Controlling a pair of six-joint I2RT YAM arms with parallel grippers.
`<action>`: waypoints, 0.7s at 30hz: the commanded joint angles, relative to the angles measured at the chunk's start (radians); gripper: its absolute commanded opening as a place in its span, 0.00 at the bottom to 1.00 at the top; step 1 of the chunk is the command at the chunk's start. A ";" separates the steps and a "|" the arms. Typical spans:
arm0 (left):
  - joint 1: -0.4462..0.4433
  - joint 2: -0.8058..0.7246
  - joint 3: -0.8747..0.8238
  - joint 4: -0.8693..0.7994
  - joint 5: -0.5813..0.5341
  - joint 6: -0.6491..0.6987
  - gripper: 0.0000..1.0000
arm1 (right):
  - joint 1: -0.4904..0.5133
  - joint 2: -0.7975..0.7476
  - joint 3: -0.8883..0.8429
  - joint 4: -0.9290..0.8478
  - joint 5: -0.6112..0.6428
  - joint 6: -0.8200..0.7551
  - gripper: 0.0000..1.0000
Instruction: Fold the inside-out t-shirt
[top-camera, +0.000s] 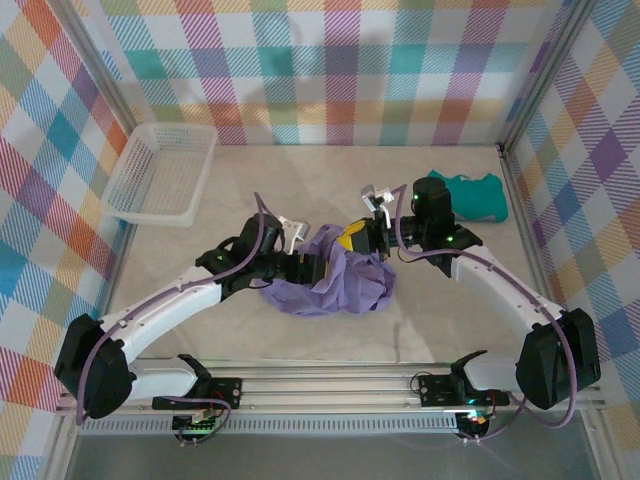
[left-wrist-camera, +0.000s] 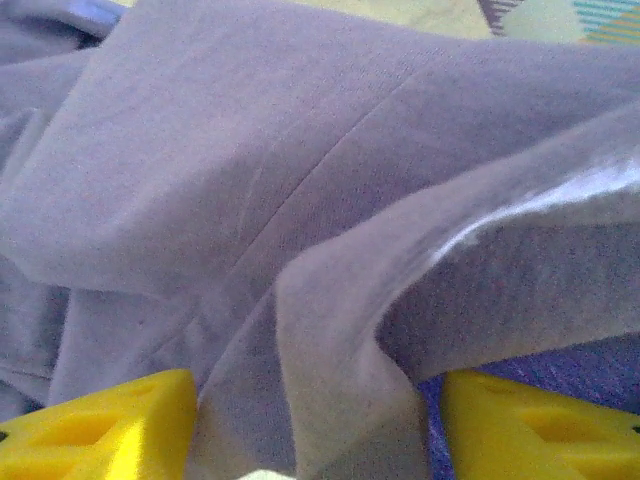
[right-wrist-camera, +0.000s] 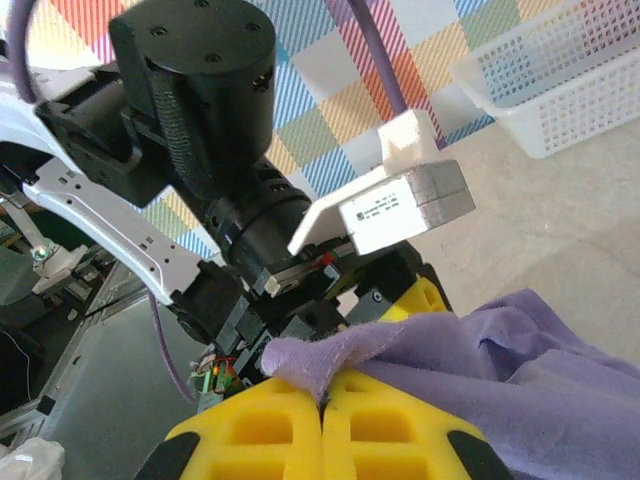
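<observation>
Crumpled lavender t-shirt (top-camera: 335, 285) lies bunched in the middle of the table (top-camera: 300, 180), an arm at either side
The right gripper (right-wrist-camera: 322, 400) pinches an edge of the cloth, jaws shut; the left gripper (left-wrist-camera: 318, 430) stands with jaws apart, a loose fold between them

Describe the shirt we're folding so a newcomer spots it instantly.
On the beige table, look dead centre. The t-shirt is the crumpled lavender heap there, far larger than the small teal garment at the far right.
</observation>
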 joint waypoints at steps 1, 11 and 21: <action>-0.009 -0.002 0.058 -0.151 -0.185 0.075 0.59 | -0.004 -0.004 0.041 -0.068 0.020 -0.047 0.00; -0.011 -0.011 0.068 -0.188 -0.196 0.113 0.16 | -0.005 -0.004 0.073 -0.124 0.055 -0.052 0.00; 0.107 -0.221 -0.001 -0.084 -0.127 -0.049 0.00 | -0.005 -0.061 0.065 -0.233 0.205 -0.133 0.02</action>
